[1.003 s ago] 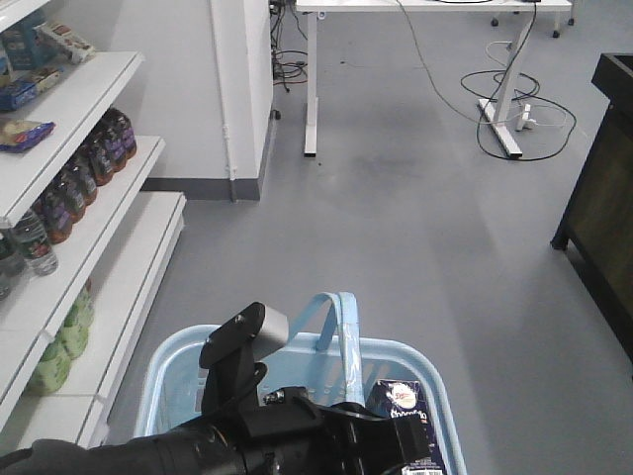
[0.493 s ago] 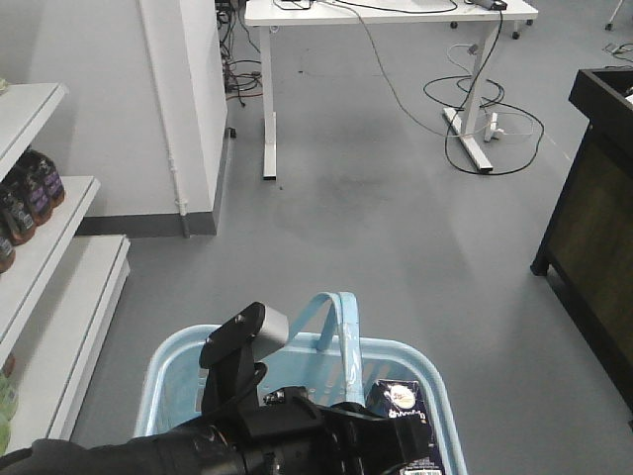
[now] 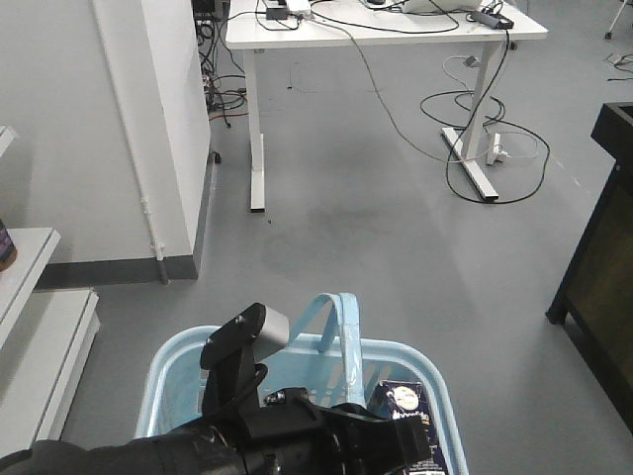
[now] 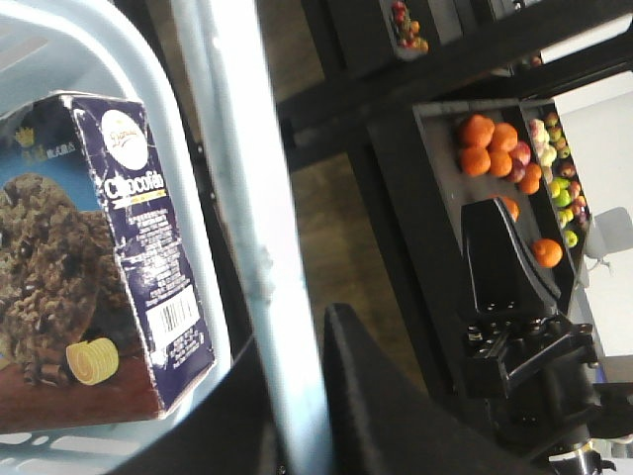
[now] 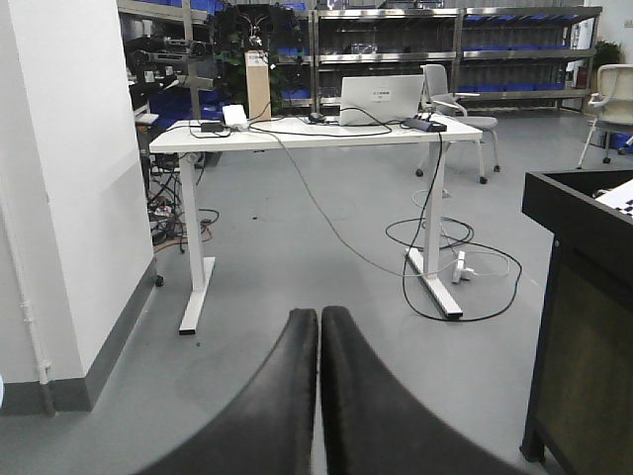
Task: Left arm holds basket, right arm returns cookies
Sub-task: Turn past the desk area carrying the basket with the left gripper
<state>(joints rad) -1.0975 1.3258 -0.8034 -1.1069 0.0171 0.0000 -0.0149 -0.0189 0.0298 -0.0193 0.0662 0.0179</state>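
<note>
Navy cookies (image 4: 89, 267) lie in the basket (image 4: 242, 198) — beside the left pincer (image 4: 295, 396).

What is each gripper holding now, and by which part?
The left gripper holds the basket by its handle. The right gripper is shut, empty.

In the front view the near half of the basket (image 3: 158, 381) is hidden behind the left arm, and the cookies (image 3: 401, 404) are cut off by the lower edge. In the left wrist view the left gripper (image 4: 292, 346) is cut off by the lower edge beside the basket handle, and the small print on the cookies cannot be read.
</note>
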